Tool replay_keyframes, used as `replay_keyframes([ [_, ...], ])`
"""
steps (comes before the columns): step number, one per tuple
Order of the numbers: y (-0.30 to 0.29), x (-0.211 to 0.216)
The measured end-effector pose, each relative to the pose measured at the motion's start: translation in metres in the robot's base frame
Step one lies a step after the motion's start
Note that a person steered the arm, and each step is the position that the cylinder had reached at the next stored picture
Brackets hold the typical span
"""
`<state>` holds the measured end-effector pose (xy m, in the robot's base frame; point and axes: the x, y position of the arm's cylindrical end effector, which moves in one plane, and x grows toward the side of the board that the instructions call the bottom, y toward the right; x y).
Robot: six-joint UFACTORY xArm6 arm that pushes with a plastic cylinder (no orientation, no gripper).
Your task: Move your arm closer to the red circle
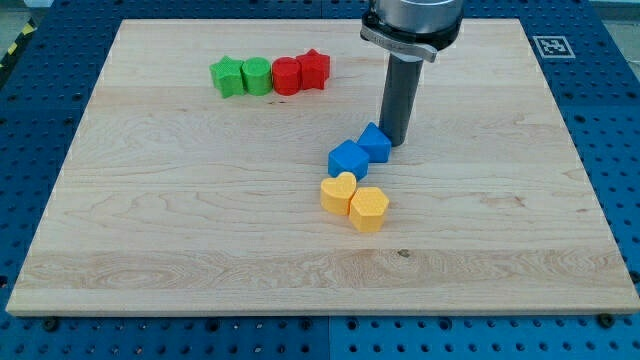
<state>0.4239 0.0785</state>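
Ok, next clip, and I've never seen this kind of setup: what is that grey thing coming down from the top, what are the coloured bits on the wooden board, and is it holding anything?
There is one picture, from a single camera looking down at an angle on a wooden board. The grey thing is the end of a robot arm. It has no hand, only a straight dark rod, so it holds nothing; it just pushes blocks. My tip sits right beside the blue block on the view's right, next to a second blue block. Below them lie a yellow heart and a yellow block. Toward the view's top left stands a row: green star, green block, red circle, red star.
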Motion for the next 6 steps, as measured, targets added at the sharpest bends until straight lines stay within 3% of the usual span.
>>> replay_keyframes([
  [5,0.005,-0.025],
  [6,-0.003,-0.064],
])
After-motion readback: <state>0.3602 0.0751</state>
